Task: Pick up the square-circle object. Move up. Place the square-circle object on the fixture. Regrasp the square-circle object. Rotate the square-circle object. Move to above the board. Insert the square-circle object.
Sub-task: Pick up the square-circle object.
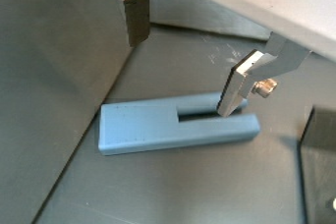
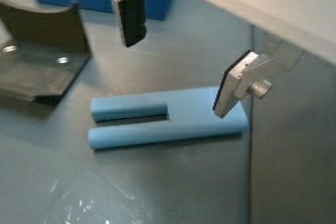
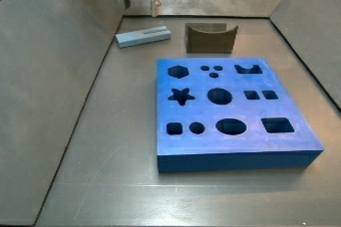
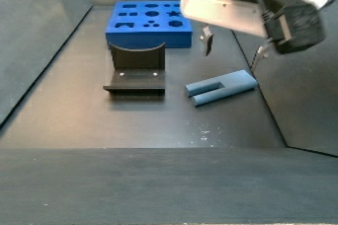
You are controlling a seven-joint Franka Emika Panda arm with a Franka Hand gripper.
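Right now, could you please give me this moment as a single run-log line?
gripper: open, above object, fingers apart | square-circle object: flat on floor, not grasped | fixture: empty | board: nothing inserted | step: pick up

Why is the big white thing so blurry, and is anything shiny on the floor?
In a side view the white arm housing sits close to the camera, so it looks soft and washed out, while the board behind stays sharper. In a wrist view pale glints of light lie on the dark floor near the square-circle object, and the open end effector above it has a bright finger.

lab test cell | grey walled enclosure (image 3: 80, 62) (bare) | tool (image 4: 231, 49) above floor
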